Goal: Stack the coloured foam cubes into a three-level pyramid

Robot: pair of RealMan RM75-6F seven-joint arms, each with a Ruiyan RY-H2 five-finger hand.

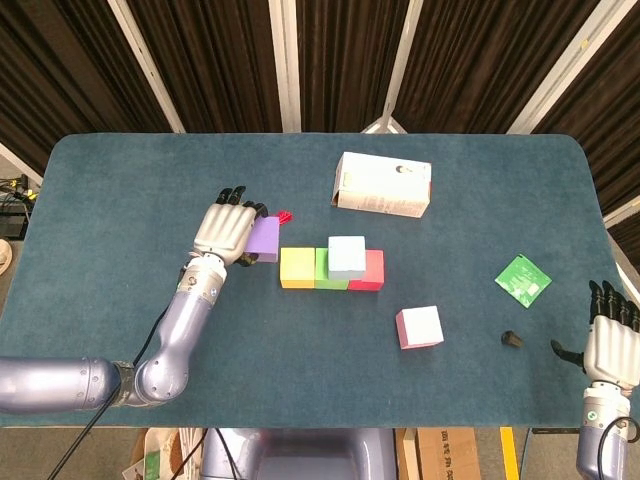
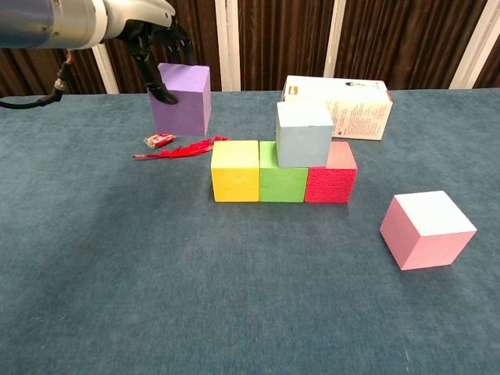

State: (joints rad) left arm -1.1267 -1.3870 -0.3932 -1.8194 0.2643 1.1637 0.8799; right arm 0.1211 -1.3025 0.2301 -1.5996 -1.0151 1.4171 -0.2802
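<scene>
My left hand (image 1: 226,229) (image 2: 156,39) holds a purple cube (image 1: 264,239) (image 2: 181,98) in the air, left of and above the row. That row is a yellow cube (image 1: 297,267) (image 2: 235,171), a green cube (image 1: 323,268) (image 2: 282,183) and a red cube (image 1: 371,271) (image 2: 332,173) side by side on the table. A light blue cube (image 1: 347,255) (image 2: 303,133) sits on top, over the green and red ones. A pink cube (image 1: 420,327) (image 2: 426,229) lies alone to the right. My right hand (image 1: 608,345) hangs open at the table's right front edge, holding nothing.
A white carton (image 1: 384,184) (image 2: 338,95) lies behind the row. A red feather (image 2: 181,148) and a small red packet (image 2: 159,140) lie under the lifted cube. A green card (image 1: 523,279) and a small dark object (image 1: 510,339) sit at the right.
</scene>
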